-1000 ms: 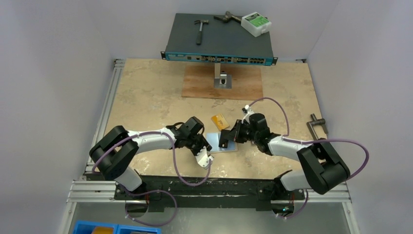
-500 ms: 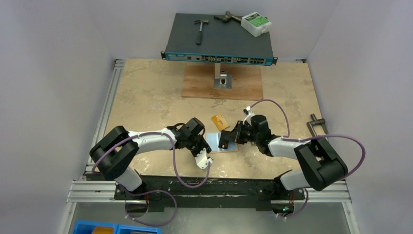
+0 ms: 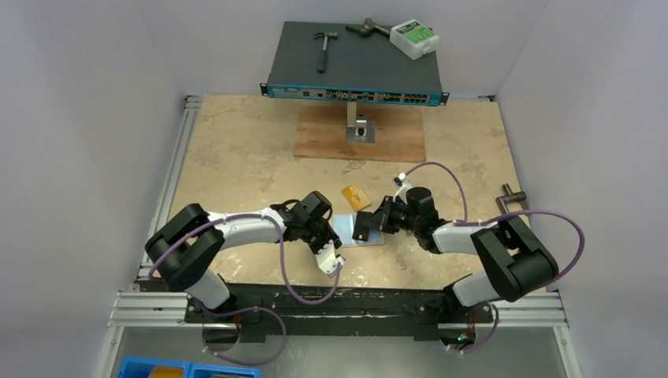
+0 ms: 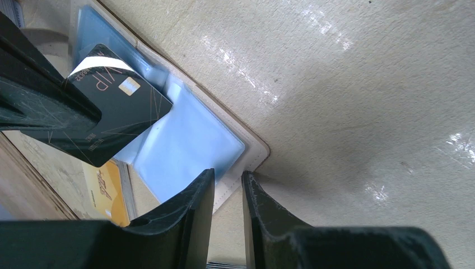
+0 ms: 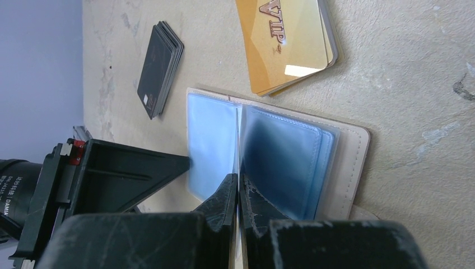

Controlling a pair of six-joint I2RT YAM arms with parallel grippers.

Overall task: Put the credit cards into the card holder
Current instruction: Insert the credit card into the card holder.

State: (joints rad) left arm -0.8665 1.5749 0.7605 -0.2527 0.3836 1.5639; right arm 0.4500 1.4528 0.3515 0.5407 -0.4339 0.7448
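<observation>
Right hand [image 5: 237, 182] is pinching the black card [image 4: 106, 117] over the open card holder [image 4: 190, 145], can't tell if the left hand [image 4: 228, 180] is gripping, next up is probably sliding it into a pocket.

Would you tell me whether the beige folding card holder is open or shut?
Open: the beige folding card holder lies spread flat, its clear bluish pockets facing up.

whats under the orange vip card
Stacked beneath are other cards: grey edges peek out beside the orange card. Their faces and number are covered.
</observation>
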